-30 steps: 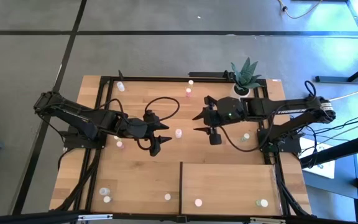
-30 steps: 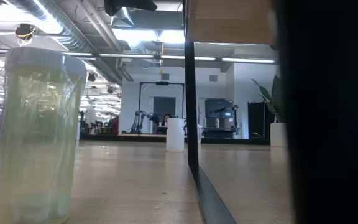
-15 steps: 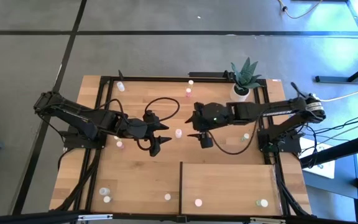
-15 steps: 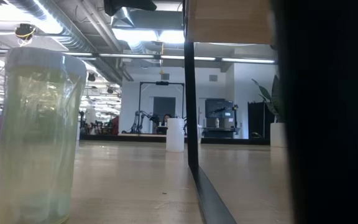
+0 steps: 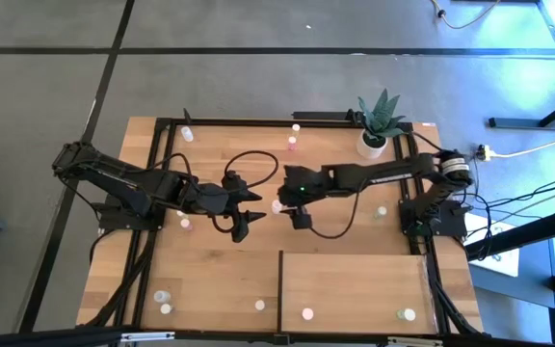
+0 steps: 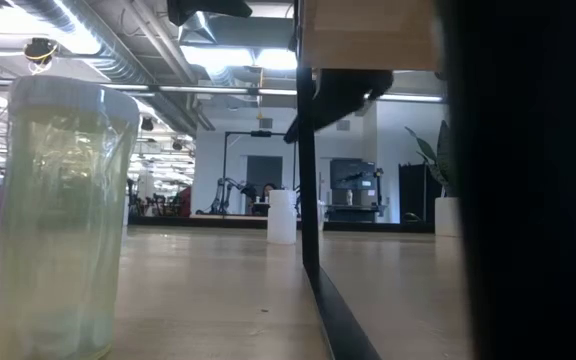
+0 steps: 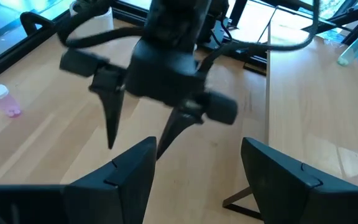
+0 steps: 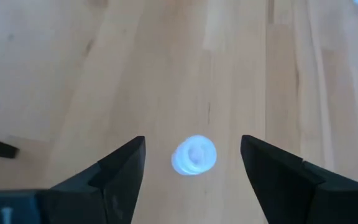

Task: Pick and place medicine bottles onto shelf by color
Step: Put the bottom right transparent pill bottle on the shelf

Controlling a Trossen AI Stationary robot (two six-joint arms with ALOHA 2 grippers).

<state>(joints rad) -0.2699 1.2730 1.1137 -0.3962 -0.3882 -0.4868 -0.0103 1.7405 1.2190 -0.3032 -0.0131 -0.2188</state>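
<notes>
- The right gripper (image 5: 279, 204), at frame centre, hangs wide open and empty above a medicine bottle (image 8: 194, 155).
- This bottle stands upright on the counter (image 5: 210, 270), its long axis vertical, cap up.
- The left gripper (image 5: 255, 214) is open, holding nothing.

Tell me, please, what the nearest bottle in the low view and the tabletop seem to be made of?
The bottle looks like clear, yellow-tinted plastic with a glossy finish: the room shows through its wall, and its cap is whitish and translucent. It could be glass; the look leaves that open. The tabletop appears to be pale wood in planks, smooth with a soft sheen: grain lines and seams show.
</notes>
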